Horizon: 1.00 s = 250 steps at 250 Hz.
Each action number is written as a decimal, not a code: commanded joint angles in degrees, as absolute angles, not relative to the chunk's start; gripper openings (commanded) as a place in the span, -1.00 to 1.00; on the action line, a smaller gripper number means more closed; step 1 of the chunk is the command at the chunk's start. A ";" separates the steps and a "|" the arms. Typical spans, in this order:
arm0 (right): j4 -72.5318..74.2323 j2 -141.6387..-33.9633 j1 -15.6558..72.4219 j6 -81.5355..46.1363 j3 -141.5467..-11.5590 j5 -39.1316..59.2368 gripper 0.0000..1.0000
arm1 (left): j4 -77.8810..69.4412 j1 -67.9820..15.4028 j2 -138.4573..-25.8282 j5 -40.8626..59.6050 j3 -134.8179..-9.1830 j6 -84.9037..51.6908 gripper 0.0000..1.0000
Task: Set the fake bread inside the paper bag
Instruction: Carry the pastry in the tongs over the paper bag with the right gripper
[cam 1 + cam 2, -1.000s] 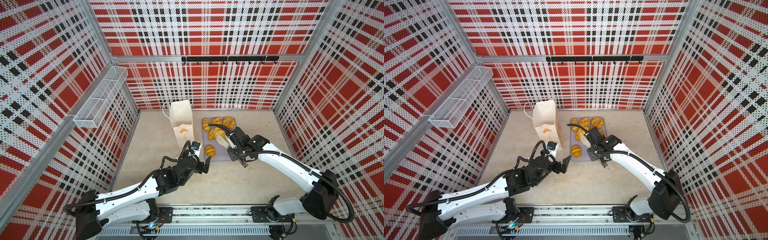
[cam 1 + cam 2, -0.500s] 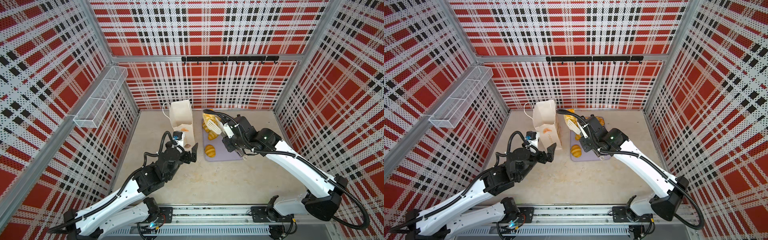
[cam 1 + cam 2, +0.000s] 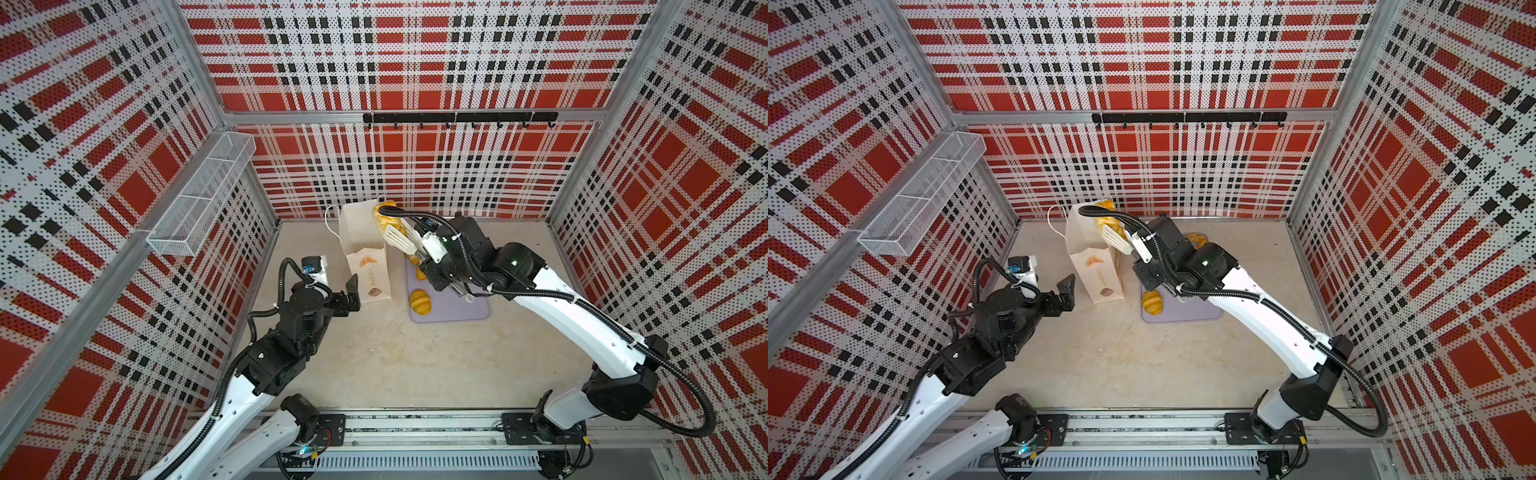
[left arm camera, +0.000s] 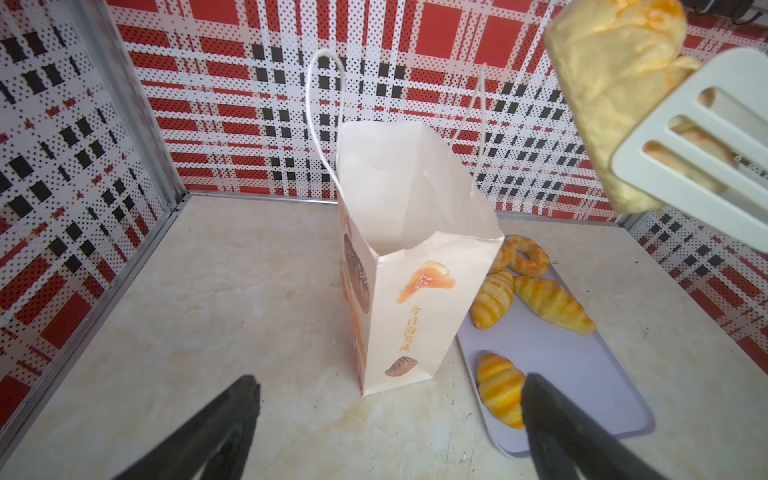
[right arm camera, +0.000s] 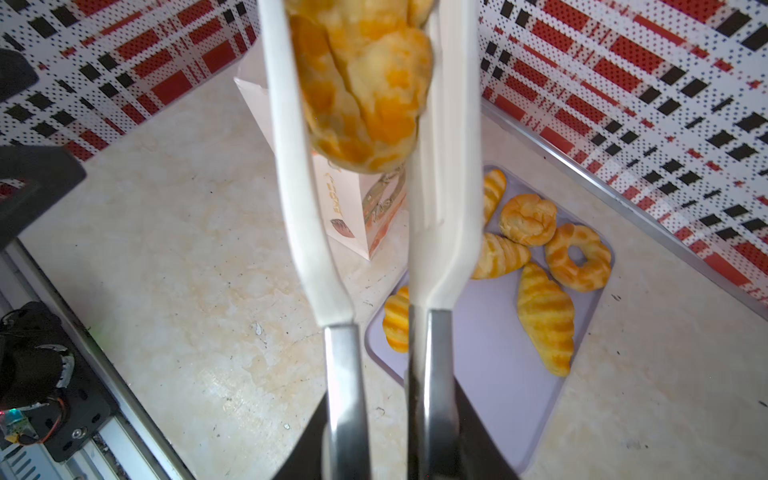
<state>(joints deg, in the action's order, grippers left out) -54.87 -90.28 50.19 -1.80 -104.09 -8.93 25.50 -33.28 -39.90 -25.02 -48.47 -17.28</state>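
**A drop that could go astray**

Left end effector (image 3: pixel 353 292) gapes wide near the bag (image 3: pixel 374 279), not touching it. Right end effector (image 5: pixel 392 453) clamps tongs (image 5: pixel 440 166) that pinch a roll (image 5: pixel 365 91) above the bag's right rim. Released off-centre, it may clip the rim and topple the unbraced bag (light paper). The bag's orange lettering (image 4: pixel 409 328) is unreadable.

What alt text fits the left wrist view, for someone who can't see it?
An open cream paper bag stands upright on the table, and white tongs hold a braided toy roll in the air near its mouth. Five golden pastries show on a lilac tray beside the bag, with the left pincer spread open in the foreground.
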 commanded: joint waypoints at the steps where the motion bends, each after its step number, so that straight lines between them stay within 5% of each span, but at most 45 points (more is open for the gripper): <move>1: -49.14 -93.52 51.18 0.19 -109.10 -6.75 -0.30 | 27.26 -30.90 -38.92 -21.22 -48.05 -19.56 0.99; 119: -55.03 -110.06 51.44 0.55 -127.34 -10.28 -0.25 | 28.31 -27.09 -37.67 -18.07 -44.27 -23.44 0.99; 250: -59.26 -115.93 50.54 0.20 -132.21 -15.63 -0.13 | 27.69 -27.22 -37.40 -16.26 -43.07 -22.16 0.99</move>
<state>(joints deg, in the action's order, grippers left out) -61.08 -115.59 50.87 -0.40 -129.54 -13.54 28.36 -27.66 -37.23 -16.71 -43.59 -22.26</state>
